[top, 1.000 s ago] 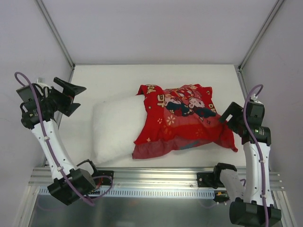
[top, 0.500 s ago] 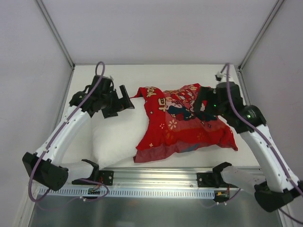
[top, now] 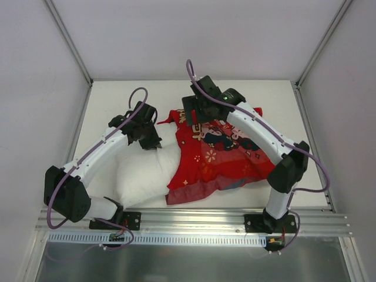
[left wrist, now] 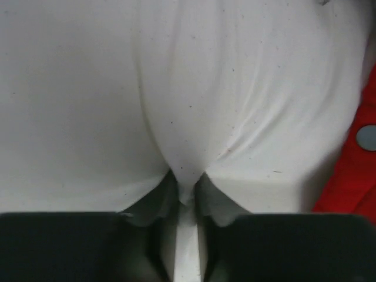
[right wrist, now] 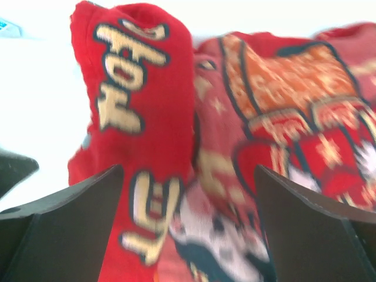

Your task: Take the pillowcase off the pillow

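Left gripper [left wrist: 187, 191] pinching a fold of pillow [left wrist: 176, 88] just beside pillowcase [top: 217, 158]. Right gripper [right wrist: 185, 176] spread wide over pillowcase's far edge.

The only writing I saw stood on the pillowcase [right wrist: 176, 94]: big gold characters [right wrist: 120, 82] with dark outlines, running along its raised fold in my right wrist view. They lay sideways and blurred, so I could not read them.
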